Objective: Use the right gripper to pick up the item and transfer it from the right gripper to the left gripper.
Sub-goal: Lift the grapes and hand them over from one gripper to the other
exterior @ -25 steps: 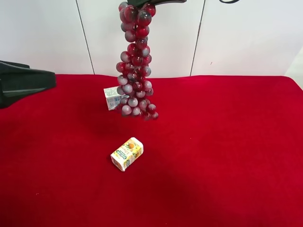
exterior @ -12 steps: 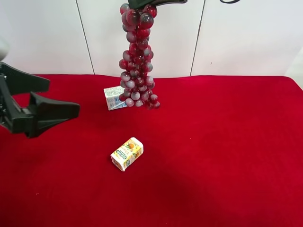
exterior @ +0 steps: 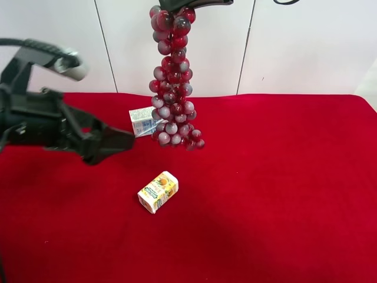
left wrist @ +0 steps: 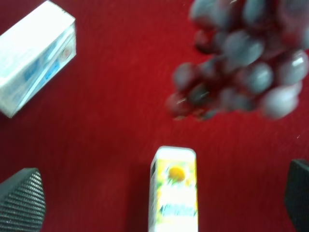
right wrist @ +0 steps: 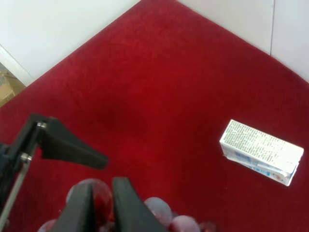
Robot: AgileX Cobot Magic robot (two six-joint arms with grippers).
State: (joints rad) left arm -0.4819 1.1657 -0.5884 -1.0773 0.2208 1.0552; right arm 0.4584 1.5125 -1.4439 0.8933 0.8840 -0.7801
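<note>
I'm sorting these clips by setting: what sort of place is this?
Probably a robot lab bench: a red-clothed table against plain white panels, and staged props, a grape bunch, a white-blue carton and a yellow-white carton.

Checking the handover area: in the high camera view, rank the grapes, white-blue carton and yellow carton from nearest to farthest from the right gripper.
1. Grapes: clamped in the right gripper, hanging below it.
2. White-blue carton: on the red cloth, beside the bunch's lower end.
3. Yellow carton: on the cloth, nearer the camera.
</note>
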